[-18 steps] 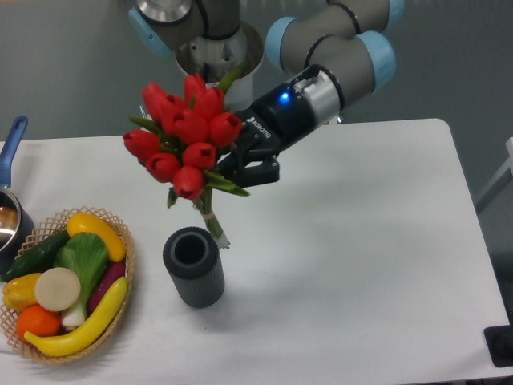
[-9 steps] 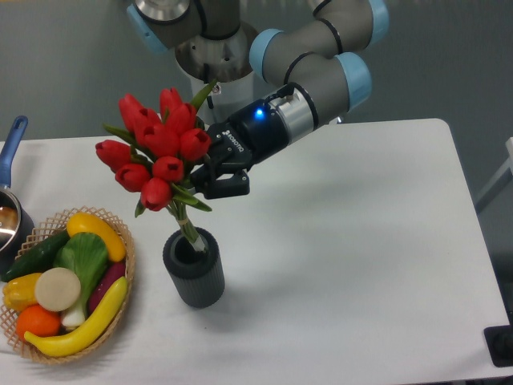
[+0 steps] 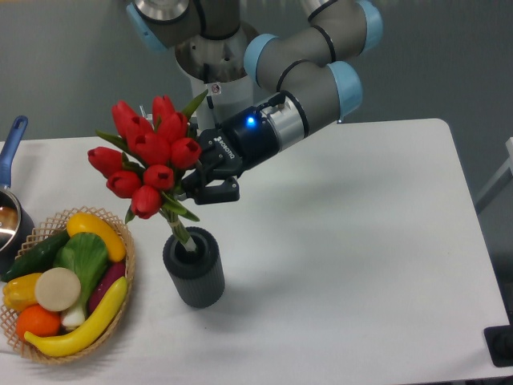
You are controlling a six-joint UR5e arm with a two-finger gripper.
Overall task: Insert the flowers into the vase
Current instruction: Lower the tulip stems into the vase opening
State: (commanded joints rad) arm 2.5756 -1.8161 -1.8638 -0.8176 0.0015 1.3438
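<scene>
The claw (image 3: 199, 186) is clamped on the flowers (image 3: 146, 156) just below the red buds, holding the bunch tilted left, with the stem ends dipping into the mouth of the vase (image 3: 194, 267) standing on the white table (image 3: 345, 265)

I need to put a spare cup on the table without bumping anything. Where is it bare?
The right half of the table, from the vase to the right edge, is bare, as is the front strip right of the basket. The left is crowded: basket, pot, and the flowers leaning over the vase in the gripper.
</scene>
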